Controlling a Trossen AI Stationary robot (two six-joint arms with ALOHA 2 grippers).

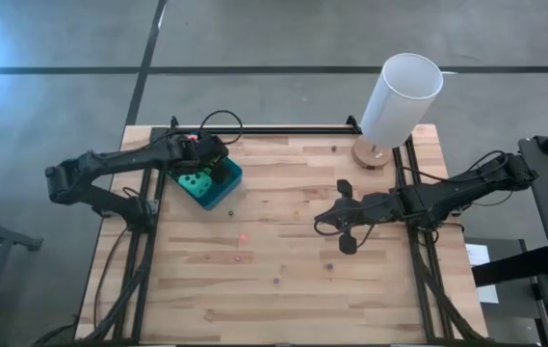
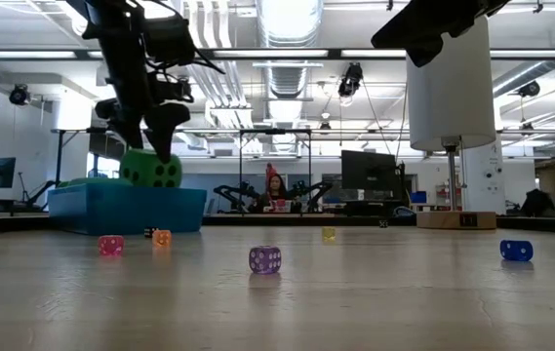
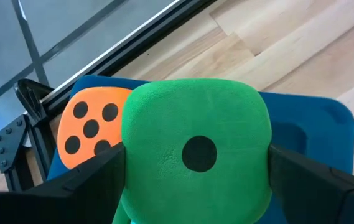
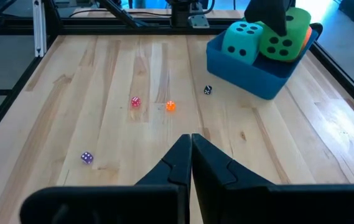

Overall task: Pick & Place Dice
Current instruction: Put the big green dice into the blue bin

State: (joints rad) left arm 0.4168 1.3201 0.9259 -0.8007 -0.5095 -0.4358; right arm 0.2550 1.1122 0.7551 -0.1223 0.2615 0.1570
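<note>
Over the blue tray, left gripper is around a green die (jaws wide); right gripper closed.

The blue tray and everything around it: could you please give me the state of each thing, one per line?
Blue tray: on the table, holding foam dice.
Green die: over the tray, between the left gripper's fingers.
Orange die: in the tray, behind the green one.
Teal die: in the tray.
Left gripper: open around the green die.
Right gripper: shut, empty, above the table.
White lamp: upright.
</note>
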